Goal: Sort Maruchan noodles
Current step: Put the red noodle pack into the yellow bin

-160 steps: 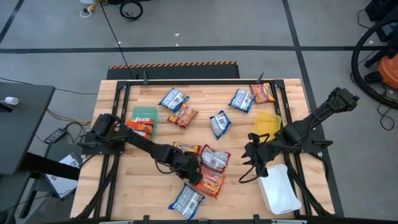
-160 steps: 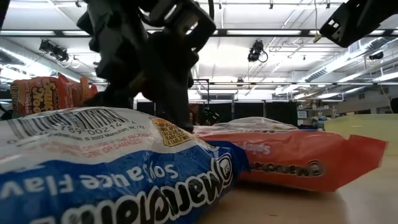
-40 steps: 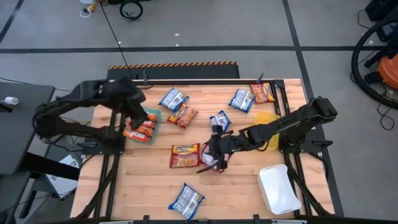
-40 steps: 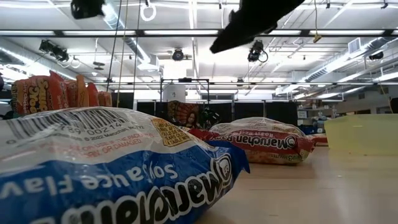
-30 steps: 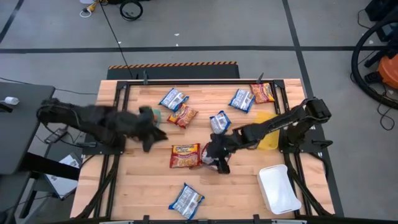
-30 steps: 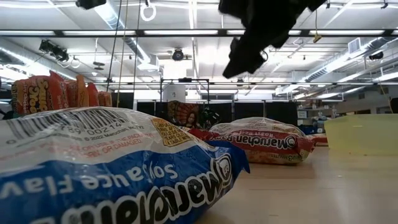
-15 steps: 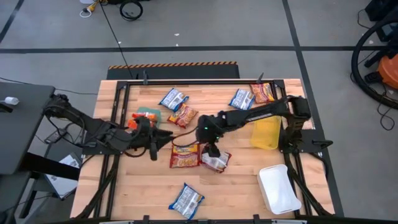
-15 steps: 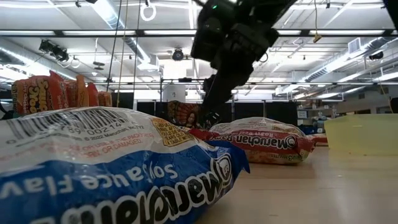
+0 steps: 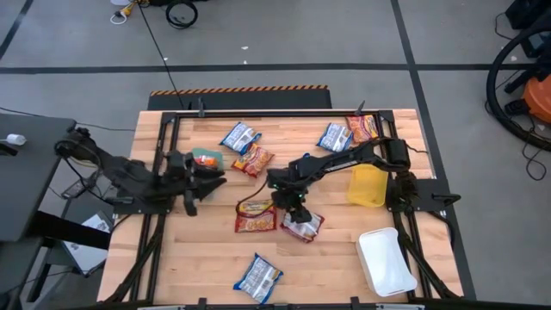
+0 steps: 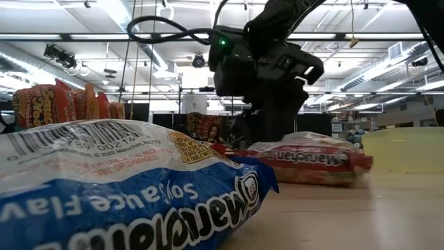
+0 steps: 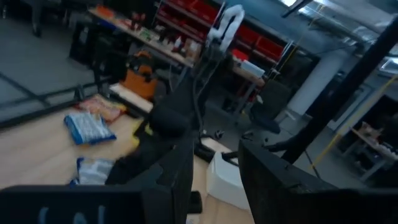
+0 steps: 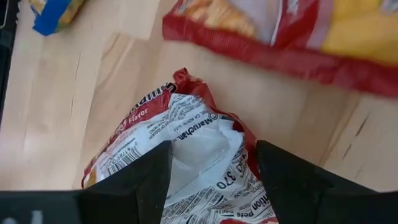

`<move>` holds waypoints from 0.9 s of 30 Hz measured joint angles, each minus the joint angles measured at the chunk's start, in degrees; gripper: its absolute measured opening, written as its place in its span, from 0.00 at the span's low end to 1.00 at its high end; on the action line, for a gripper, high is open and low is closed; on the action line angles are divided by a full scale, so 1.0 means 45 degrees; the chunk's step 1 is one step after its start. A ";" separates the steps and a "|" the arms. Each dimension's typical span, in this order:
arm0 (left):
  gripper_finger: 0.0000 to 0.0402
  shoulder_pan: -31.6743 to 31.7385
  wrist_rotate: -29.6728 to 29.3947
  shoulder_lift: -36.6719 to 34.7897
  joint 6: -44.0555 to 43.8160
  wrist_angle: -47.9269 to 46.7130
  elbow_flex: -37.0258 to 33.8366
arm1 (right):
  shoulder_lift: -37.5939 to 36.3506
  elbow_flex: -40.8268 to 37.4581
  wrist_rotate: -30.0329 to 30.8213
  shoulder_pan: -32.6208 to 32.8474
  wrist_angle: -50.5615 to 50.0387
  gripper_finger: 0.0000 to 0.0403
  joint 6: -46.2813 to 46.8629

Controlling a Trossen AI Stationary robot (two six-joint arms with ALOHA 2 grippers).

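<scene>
Reach is seen from the right arm, stretched low across the surface (image 9: 336, 258) toward its middle, its right tool (image 9: 291, 204) spread over a silvery-red packet (image 12: 186, 155) lying flat beside an orange-red packet (image 9: 256, 216). The left tool (image 9: 191, 184) is held spread near the teal bin (image 9: 205, 158), gripping nothing.

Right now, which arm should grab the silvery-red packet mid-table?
The right. Its gripper hangs open directly over that packet, fingers either side of it. The left gripper is off by the teal bin.
</scene>
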 joint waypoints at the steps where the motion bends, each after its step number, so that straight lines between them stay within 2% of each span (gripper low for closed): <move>1: 0.33 0.0000 -0.0077 -0.0166 0.0277 0.0002 0.0002 | 0.0000 0.0002 0.0061 0.0007 -0.0217 0.59 0.0031; 6: 0.33 0.0005 -0.0449 -0.0688 0.1264 -0.0045 0.0010 | -0.0319 -0.0003 0.0572 0.0007 -0.1086 0.56 0.0073; 13: 0.33 0.0005 -0.0435 -0.0766 0.2420 -0.0222 0.0010 | -0.1361 0.0000 0.1348 0.0056 -0.0498 0.57 0.0039; 20: 0.33 0.0000 0.0996 -0.0979 0.3250 -0.0255 0.0010 | -0.0427 -0.0024 0.0310 -0.0262 -0.0263 0.54 -0.0371; 27: 0.33 0.0010 0.1291 -0.1993 0.3246 -0.0978 0.0010 | 0.0409 0.0005 -0.0867 -0.0303 -0.0471 0.49 -0.0709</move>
